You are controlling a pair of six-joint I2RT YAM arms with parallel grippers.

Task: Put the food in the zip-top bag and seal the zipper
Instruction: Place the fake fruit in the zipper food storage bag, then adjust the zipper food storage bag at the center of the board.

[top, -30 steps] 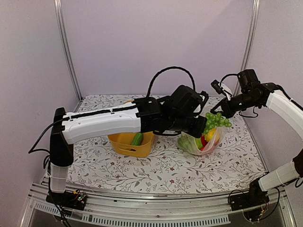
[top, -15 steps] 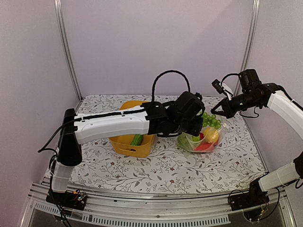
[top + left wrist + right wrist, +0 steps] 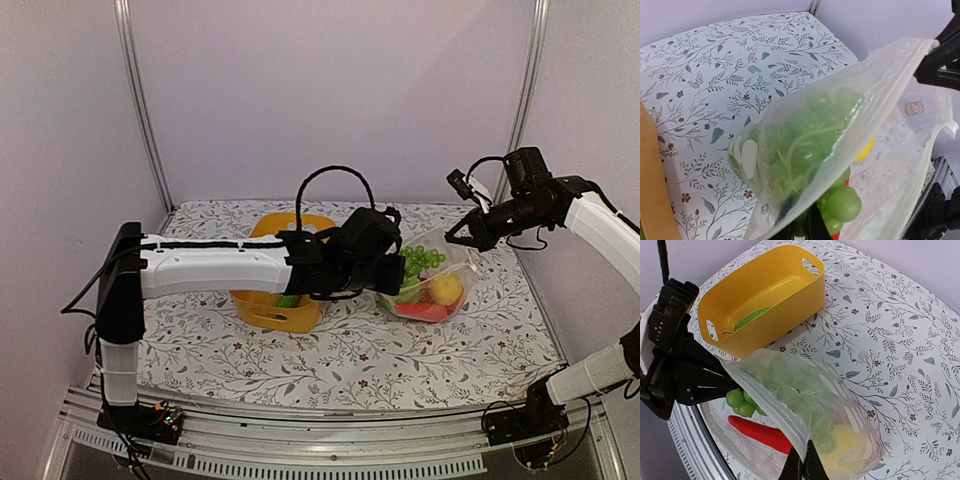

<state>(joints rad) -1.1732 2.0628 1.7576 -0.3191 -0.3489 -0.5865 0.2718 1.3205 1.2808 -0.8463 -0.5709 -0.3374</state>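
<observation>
The clear zip-top bag (image 3: 437,290) lies on the cloth with its mouth lifted towards the arms. My right gripper (image 3: 462,233) is shut on the upper rim (image 3: 804,466), where the zipper (image 3: 771,402) runs. My left gripper (image 3: 398,268) reaches into the mouth, shut on a bunch of green grapes (image 3: 840,202); its fingers (image 3: 815,227) barely show under the plastic. The grapes (image 3: 420,258) sit half inside the bag. Other food lies inside: a red pepper (image 3: 760,432) and a yellow piece (image 3: 847,440).
A yellow basket (image 3: 262,305) stands left of the bag, with one green vegetable (image 3: 753,317) in it. The left arm stretches over the basket. Frame posts and walls stand close behind and at the right.
The left gripper has drawn back to the left and sunk, carrying the grapes from above the bag into its mouth. The right gripper has kept its hold in place.
</observation>
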